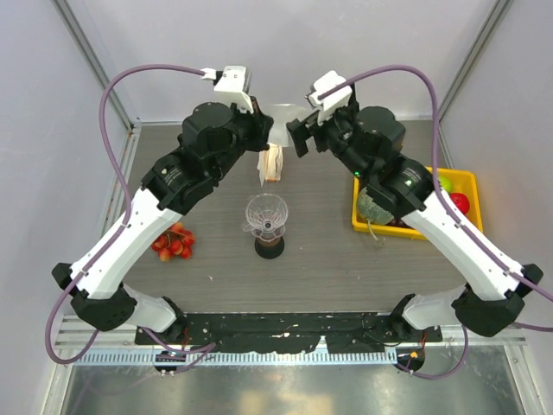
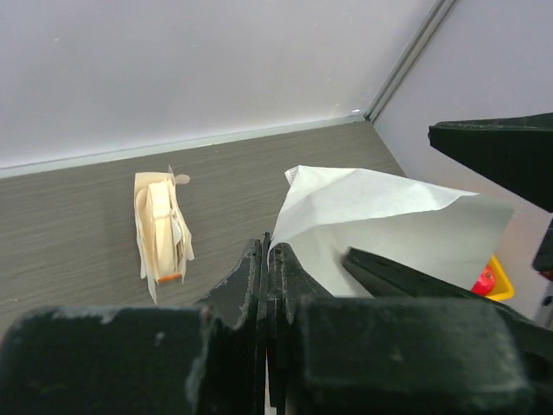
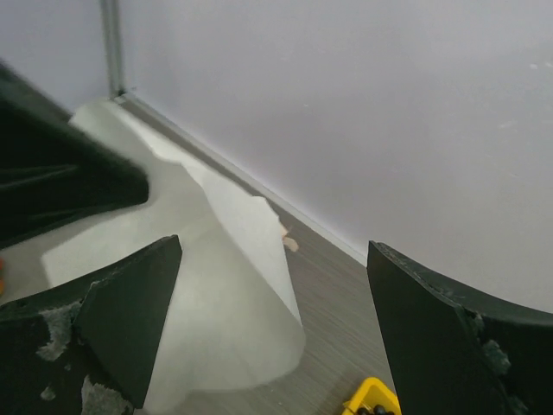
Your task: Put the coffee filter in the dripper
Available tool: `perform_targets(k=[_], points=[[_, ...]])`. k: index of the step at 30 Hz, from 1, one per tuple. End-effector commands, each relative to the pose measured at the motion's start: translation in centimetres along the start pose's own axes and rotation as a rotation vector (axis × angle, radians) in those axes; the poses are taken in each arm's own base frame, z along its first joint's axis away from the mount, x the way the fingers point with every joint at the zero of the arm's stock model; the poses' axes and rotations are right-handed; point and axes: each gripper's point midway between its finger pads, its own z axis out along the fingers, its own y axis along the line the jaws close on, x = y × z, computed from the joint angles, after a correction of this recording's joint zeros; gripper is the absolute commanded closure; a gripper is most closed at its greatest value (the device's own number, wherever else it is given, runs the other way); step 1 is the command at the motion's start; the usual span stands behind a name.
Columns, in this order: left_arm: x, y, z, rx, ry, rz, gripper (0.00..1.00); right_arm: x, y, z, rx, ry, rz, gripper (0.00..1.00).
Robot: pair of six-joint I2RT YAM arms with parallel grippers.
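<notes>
Jaws on the left gripper [image 2: 270, 259] are pinched tight on the coffee filter [image 2: 380, 220]; the right gripper [image 3: 272, 248] has its jaws spread wide.

From above, the white sheet hangs in the air beyond the dripper [image 1: 266, 212], on the side away from the arm bases, with the left gripper clamping its left edge and the right gripper just beside its other edge. In the right wrist view the paper reaches toward the gap between the open fingers [image 3: 130, 303]; whether it touches them cannot be told. The dripper stands upright on a dark brown cup [image 1: 270, 248]. A beige packet [image 1: 272, 164] stands between the dripper and the held filter. Red fruits [image 1: 173, 243] lie left of the dripper, and a yellow tray [image 1: 471, 177] sits well to its right.
</notes>
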Motion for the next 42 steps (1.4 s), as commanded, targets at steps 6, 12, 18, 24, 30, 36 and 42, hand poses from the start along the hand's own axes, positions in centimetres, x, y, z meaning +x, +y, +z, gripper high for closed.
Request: perform_targets(k=[6,12,18,24,30,36,42], points=[[-1.2,-0.8,-2.9,0.340,0.026,0.085,1.00,-8.4,-0.5,-11.8,-0.461,-0.278,-0.037,0.05],[-0.2,-2.8,-5.2,0.570,0.071,0.122,1.00,-3.6,0.1,-13.5,-0.513,-0.123,-0.099,0.05],[0.1,-6.7,-8.7,0.900,0.039,0.171,1.00,-1.1,2.1,-13.1,-0.607,-0.076,-0.066,0.04],[0.8,-8.9,-11.6,1.157,0.061,0.228,1.00,1.4,5.5,-15.0,-0.852,-0.025,-0.151,0.05],[1.2,-9.5,-11.7,1.208,0.080,0.229,1.00,1.0,7.0,-14.7,-0.910,-0.024,-0.151,0.01],[2.1,-9.5,-11.4,1.195,0.103,0.317,1.00,1.3,9.0,-16.1,-0.990,-0.013,-0.160,0.00],[3.1,-9.5,-11.8,1.206,0.103,0.412,1.00,1.1,9.1,-15.3,-0.971,0.006,-0.119,0.18]])
